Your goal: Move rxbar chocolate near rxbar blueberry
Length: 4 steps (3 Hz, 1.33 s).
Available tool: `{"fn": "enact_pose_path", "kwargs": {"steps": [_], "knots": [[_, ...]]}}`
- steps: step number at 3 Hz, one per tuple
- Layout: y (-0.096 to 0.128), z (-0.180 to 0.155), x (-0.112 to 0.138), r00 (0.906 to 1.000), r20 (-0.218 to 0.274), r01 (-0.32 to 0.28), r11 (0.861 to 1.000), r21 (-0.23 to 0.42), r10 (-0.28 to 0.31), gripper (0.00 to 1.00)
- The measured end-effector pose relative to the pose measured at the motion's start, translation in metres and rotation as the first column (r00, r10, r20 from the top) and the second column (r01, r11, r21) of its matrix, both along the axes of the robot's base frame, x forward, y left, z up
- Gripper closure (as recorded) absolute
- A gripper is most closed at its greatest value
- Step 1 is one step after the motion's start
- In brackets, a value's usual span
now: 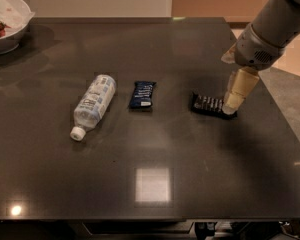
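The rxbar chocolate (pixel 208 105), a black wrapper with a row of white lettering, lies flat on the dark table right of centre. The rxbar blueberry (pixel 142 94), a dark blue wrapper with a white patch at its near end, lies to its left, a bar's length away. My gripper (pixel 231 107) comes down from the upper right on the grey arm. Its cream fingers (pixel 236 95) stand at the right end of the chocolate bar and are still well above it.
A clear plastic water bottle (pixel 93 105) lies on its side left of the blueberry bar, cap toward the front. A white bowl (pixel 6 20) with red food sits at the far left corner. The table's right edge (pixel 285 124) is close to the gripper.
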State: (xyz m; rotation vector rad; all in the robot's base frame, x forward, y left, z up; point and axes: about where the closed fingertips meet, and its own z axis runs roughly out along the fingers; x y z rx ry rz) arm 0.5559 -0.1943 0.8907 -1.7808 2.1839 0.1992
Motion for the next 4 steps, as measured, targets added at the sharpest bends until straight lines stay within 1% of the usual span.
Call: {"fn": "enact_pose_path", "kwargs": {"steps": [2, 3, 4], "knots": [[0.007, -0.051, -0.020, 0.9980, -0.050, -0.040, 0.999, -0.023, 0.039, 0.00], [0.011, -0.068, -0.027, 0.9965, -0.062, -0.059, 0.998, -0.031, 0.057, 0.00], [0.014, -0.076, -0.031, 0.9957, -0.068, -0.066, 0.997, -0.038, 0.063, 0.17]]}}
